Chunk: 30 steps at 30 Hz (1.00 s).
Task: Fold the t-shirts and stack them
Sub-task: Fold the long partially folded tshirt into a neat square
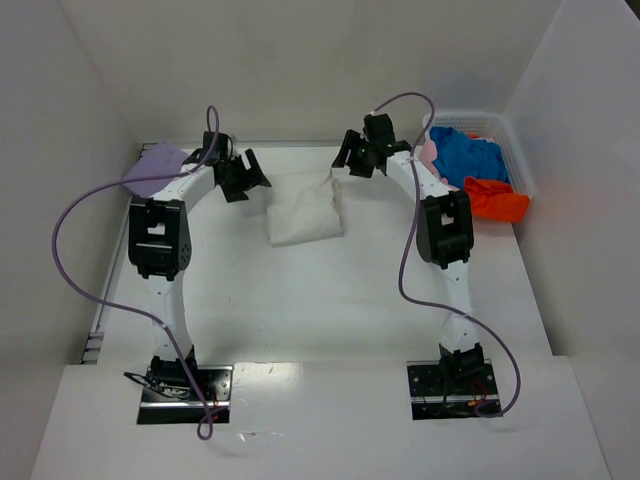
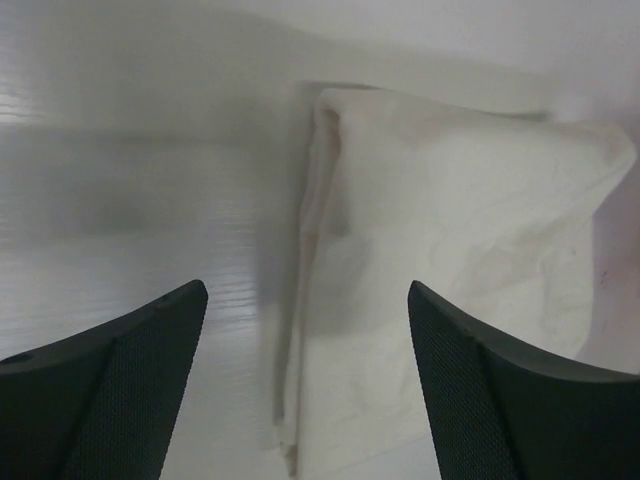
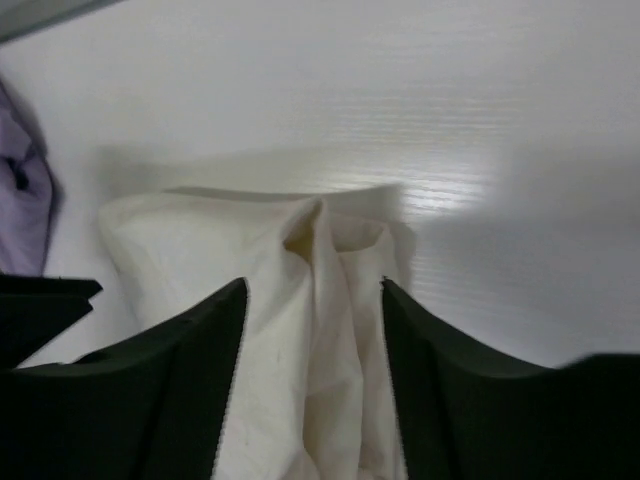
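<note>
An off-white t-shirt (image 1: 305,215) lies folded into a small rectangle at the middle back of the table. My left gripper (image 1: 243,178) is open and empty, just above the shirt's left edge (image 2: 450,230); the edge runs between its fingers (image 2: 120,380). My right gripper (image 1: 357,160) is at the shirt's back right corner, with its jaws apart on either side of a raised ridge of the off-white cloth (image 3: 315,300). A lavender t-shirt (image 1: 153,168) lies at the back left and also shows in the right wrist view (image 3: 20,200).
A white mesh basket (image 1: 515,150) at the back right holds a blue shirt (image 1: 470,155), an orange-red shirt (image 1: 495,202) and a bit of pale pink cloth (image 1: 428,152). White walls enclose the table on three sides.
</note>
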Each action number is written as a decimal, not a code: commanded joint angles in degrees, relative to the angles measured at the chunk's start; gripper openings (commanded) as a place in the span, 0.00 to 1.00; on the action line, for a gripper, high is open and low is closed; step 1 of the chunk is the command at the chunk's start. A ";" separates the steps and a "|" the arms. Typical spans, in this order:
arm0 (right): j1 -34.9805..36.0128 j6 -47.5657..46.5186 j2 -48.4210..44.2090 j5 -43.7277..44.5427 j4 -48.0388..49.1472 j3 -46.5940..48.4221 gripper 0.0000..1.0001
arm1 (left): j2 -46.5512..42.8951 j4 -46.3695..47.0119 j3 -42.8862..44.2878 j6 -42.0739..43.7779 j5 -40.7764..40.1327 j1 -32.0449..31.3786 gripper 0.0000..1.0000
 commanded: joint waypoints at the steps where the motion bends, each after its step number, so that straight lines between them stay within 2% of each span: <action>1: -1.43 -2.11 -1.30 2.20 -1.83 1.88 0.71 | -1.72 0.16 2.29 2.73 -0.14 0.23 0.91; 5: -1.44 -2.63 -6.92 2.21 0.36 -3.12 0.72 | -3.66 -0.45 2.29 5.27 1.43 0.23 0.94; 10: -1.44 -0.44 -15.63 -2.44 8.62 -19.37 0.72 | -6.90 -0.45 -2.27 6.33 6.97 -0.30 0.95; 16: 0.84 0.71 -23.72 -5.70 14.86 -34.59 0.72 | -9.80 0.16 -9.46 6.86 7.59 -3.89 0.95; 17: 2.15 0.71 -24.60 -5.70 15.57 -35.65 0.66 | -10.33 0.86 -10.53 6.25 8.81 -3.90 0.95; 20: 4.70 1.32 -27.24 -3.86 17.24 -38.64 0.57 | -11.57 1.91 -11.16 5.45 9.53 -6.27 0.94; 21: 4.71 1.32 -27.24 -2.38 17.25 -38.64 0.51 | -11.57 1.92 -10.28 5.45 8.92 -6.97 0.94; 24: 5.51 1.32 -27.24 -2.36 17.25 -38.64 0.45 | -10.87 1.92 -7.56 4.13 8.30 -8.99 0.93; 27: 5.51 1.32 -26.71 -2.36 17.25 -39.87 0.45 | -9.47 1.92 -5.89 1.86 7.68 -9.53 0.89; 28: 5.51 1.32 -26.71 -2.36 17.25 -39.87 0.54 | -8.59 2.44 -4.49 1.85 7.16 -9.53 0.87; 30: 5.51 1.32 -27.32 -1.84 18.03 -41.27 0.58 | -7.89 2.45 -2.64 1.32 6.11 -9.53 0.85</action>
